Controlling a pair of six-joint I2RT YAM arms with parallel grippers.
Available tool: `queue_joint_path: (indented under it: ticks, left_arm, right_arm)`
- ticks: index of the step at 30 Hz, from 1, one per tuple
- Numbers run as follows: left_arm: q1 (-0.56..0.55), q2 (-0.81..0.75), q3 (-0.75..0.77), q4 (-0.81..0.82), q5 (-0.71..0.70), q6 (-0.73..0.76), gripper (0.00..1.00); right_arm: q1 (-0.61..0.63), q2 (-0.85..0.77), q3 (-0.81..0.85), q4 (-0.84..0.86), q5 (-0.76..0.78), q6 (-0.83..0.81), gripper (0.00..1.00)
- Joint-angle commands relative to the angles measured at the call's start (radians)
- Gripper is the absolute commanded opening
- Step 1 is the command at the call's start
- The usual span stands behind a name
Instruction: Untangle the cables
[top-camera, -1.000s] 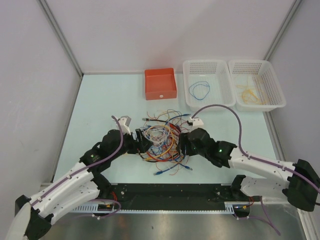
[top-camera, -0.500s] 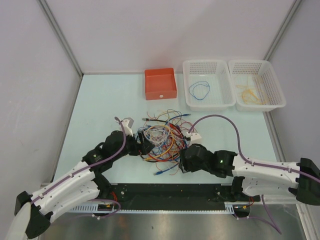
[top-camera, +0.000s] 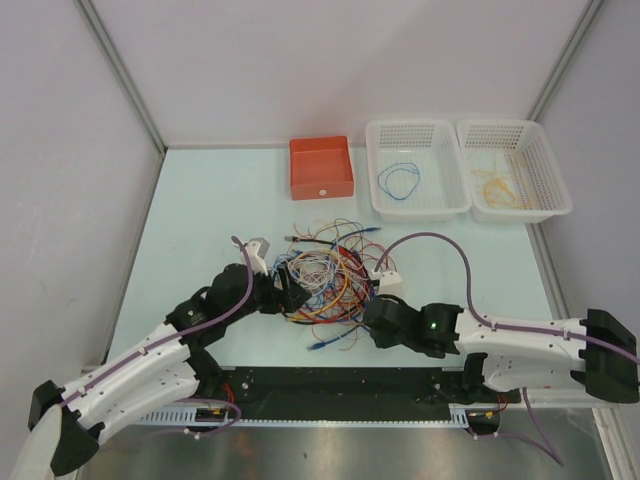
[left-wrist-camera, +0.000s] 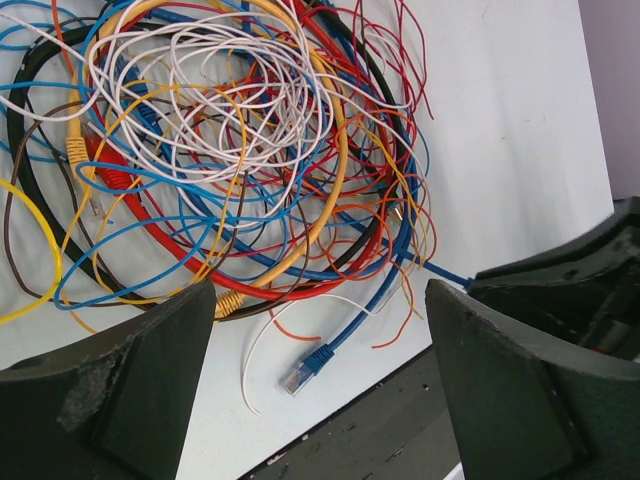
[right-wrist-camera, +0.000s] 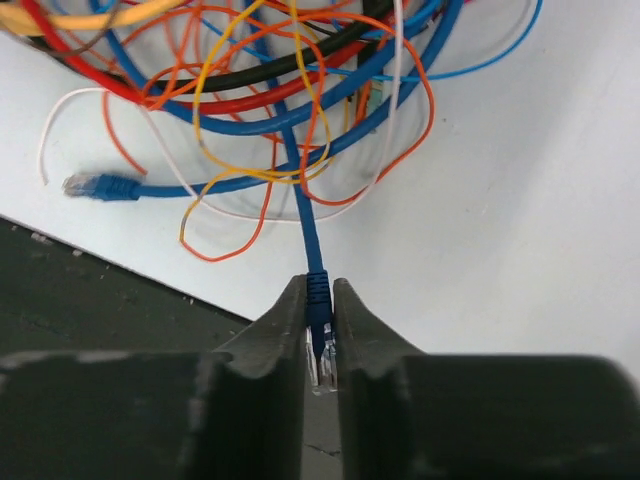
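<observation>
The cables (top-camera: 322, 278) lie as one tangled heap of red, orange, yellow, blue, white and black wires in the middle of the table. My left gripper (top-camera: 290, 291) rests at the heap's left side, open, with nothing between its fingers (left-wrist-camera: 150, 380). In the left wrist view the heap (left-wrist-camera: 230, 150) fills the area ahead, and a loose blue plug end (left-wrist-camera: 300, 372) lies near the table's front edge. My right gripper (right-wrist-camera: 319, 300) is shut on the plug of a blue cable (right-wrist-camera: 300, 200) that runs out of the heap's near right side (top-camera: 372, 322).
At the back stand a red-orange box (top-camera: 321, 168), a white basket (top-camera: 417, 150) holding a blue wire loop, and a second white basket (top-camera: 512, 150) holding yellowish wire. A black strip (top-camera: 340, 385) runs along the near table edge.
My right gripper has drawn back from the heap toward the near edge and closed on the blue cable's plug. The left gripper has stayed open and barely moved.
</observation>
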Motion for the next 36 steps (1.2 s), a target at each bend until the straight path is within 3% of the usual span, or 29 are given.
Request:
queue_joint_path:
  ticks: [1,2,8,13,22,29,36]
  left_arm:
    - [-0.008,-0.006,-0.010,0.039,-0.015,-0.018,0.91]
    - [-0.008,-0.001,-0.007,0.040,-0.015,-0.017,0.91]
    - [-0.008,-0.007,0.024,0.025,-0.044,0.012,0.91]
    - [-0.008,-0.018,0.047,0.022,-0.058,0.032,0.91]
    - [-0.008,-0.056,0.047,-0.018,-0.086,0.034,0.92]
    - [-0.008,-0.070,0.045,-0.027,-0.109,0.034,0.92]
    - [-0.008,-0.075,0.047,-0.027,-0.109,0.031,0.93]
  right_arm:
    - [0.013,-0.101,0.016,-0.027,0.074,0.028,0.05]
    - [0.016,-0.130,0.028,-0.058,0.082,0.031,0.00]
    - [0.111,-0.244,0.312,-0.190,0.261,-0.065,0.00]
    - [0.128,-0.213,0.621,-0.244,0.324,-0.205,0.00]
    - [0.130,-0.144,0.968,-0.222,0.396,-0.416,0.00]
    - [0.128,-0.138,1.067,-0.055,0.519,-0.622,0.00]
    - [0.115,-0.196,1.042,0.313,0.576,-0.827,0.00]
